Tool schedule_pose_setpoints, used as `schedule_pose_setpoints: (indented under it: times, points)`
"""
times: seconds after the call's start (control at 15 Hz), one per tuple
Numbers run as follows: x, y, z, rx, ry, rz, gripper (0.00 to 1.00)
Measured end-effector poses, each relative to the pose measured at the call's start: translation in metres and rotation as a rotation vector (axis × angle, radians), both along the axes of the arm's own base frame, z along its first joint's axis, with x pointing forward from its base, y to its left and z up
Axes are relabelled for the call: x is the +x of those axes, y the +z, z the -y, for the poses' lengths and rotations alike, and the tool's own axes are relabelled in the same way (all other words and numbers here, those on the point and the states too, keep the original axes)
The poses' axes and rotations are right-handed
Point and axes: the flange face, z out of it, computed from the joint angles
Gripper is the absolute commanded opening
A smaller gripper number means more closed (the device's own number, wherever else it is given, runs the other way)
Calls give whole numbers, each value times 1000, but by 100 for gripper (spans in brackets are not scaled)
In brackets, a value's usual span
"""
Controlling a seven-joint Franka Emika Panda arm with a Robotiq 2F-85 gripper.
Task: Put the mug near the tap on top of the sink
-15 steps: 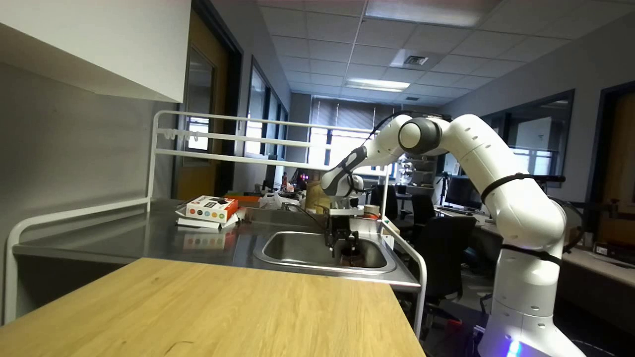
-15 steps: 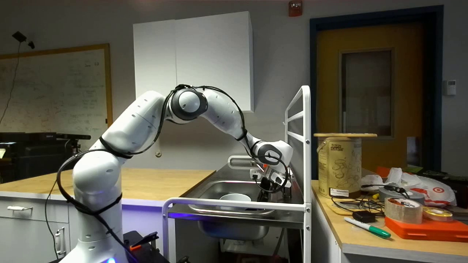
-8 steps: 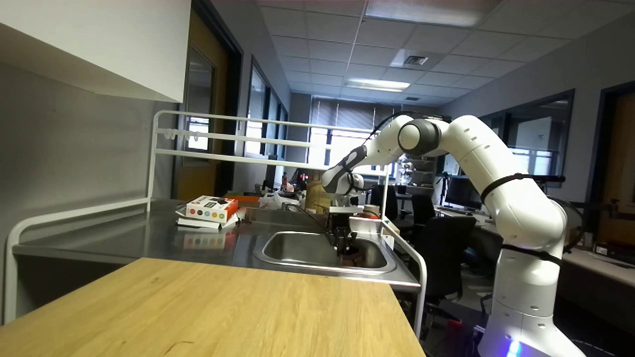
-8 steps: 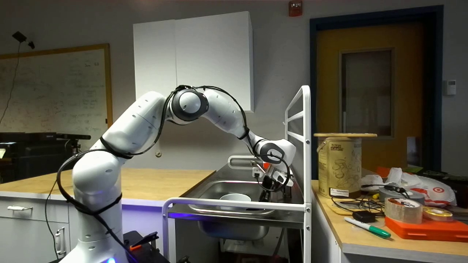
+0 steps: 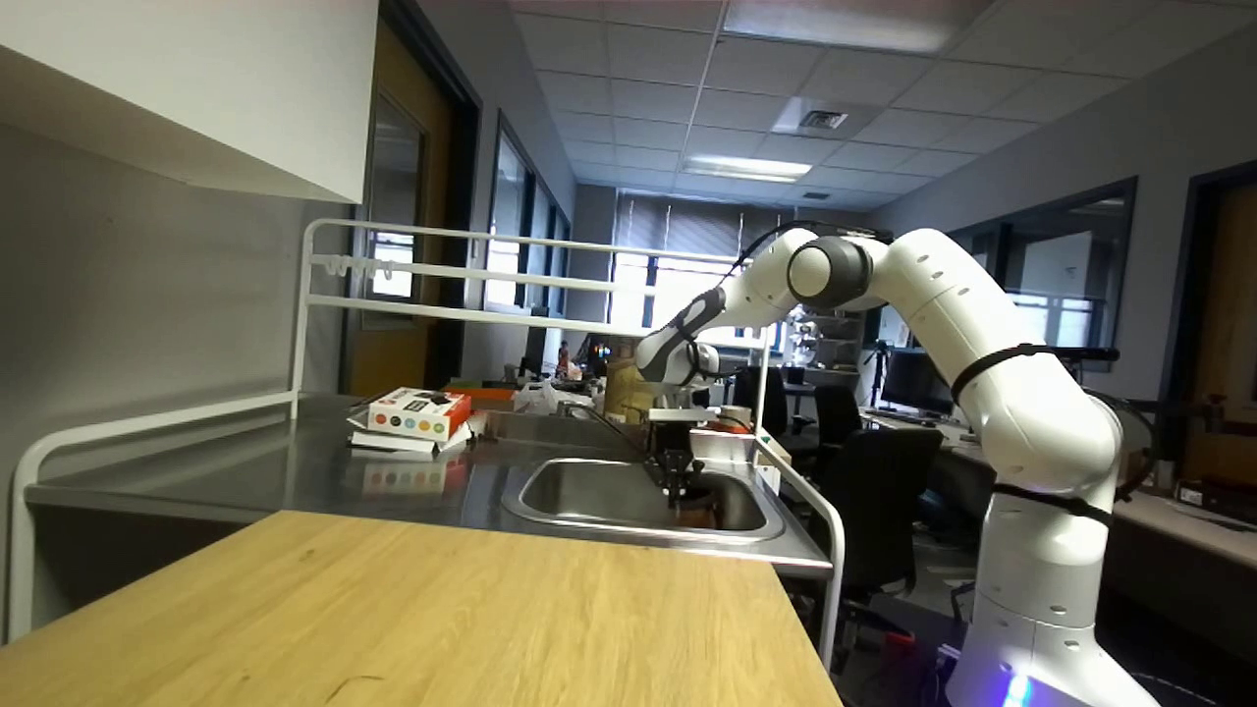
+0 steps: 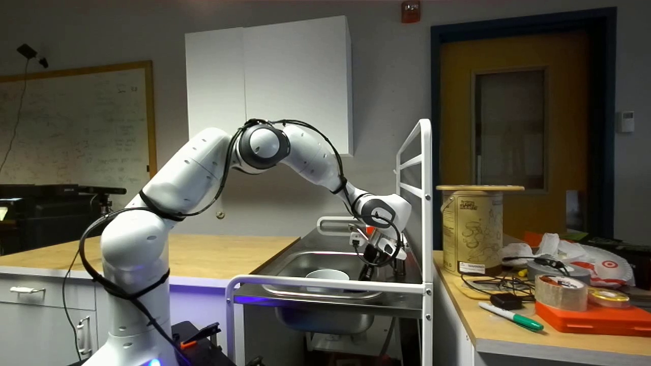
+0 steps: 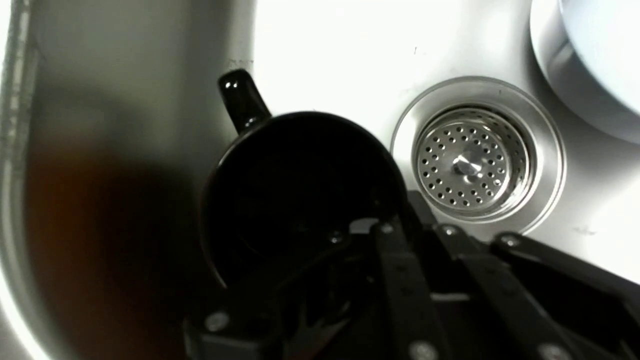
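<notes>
A dark, glossy mug (image 7: 300,165) stands upright in the metal sink (image 7: 350,55), its handle pointing to the upper left in the wrist view. In an exterior view the mug (image 5: 700,513) looks brown behind my gripper (image 5: 676,493). My gripper (image 7: 409,211) is shut on the mug's wall at the side near the drain, one finger inside the rim and one outside. The lower part of the mug is hidden by the gripper. The tap is hard to make out; a thin dark bar (image 5: 614,429) sloping behind the gripper may be its spout.
A white bowl (image 6: 328,274) sits in the sink beyond the drain (image 7: 467,160). A white rail (image 6: 325,282) runs along the sink's side, and a tall rack (image 6: 426,203) stands close to my wrist. A box (image 5: 417,412) lies on the metal counter.
My gripper's fingers have come together from a wide spread onto the mug's wall. The wrist shifted slightly towards the rack and then stayed nearly still. The bowl has not moved.
</notes>
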Motion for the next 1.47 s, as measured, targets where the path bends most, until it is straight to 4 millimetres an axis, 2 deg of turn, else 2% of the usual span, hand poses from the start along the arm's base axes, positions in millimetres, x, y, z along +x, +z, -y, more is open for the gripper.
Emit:
schedule_pose_setpoints:
  times: [0.27, 0.47, 0.73, 1.0, 1.2, 1.47]
  points:
    - [6, 3, -9, -6, 15, 14, 5]
    - [15, 14, -23, -22, 34, 47, 5]
    - [26, 50, -51, -88, 54, 100, 5]
    - [22, 94, -69, -196, 64, 119, 5]
    - [12, 122, -68, -242, 69, 126, 5]
    - [-3, 159, -50, -235, 40, 158, 5]
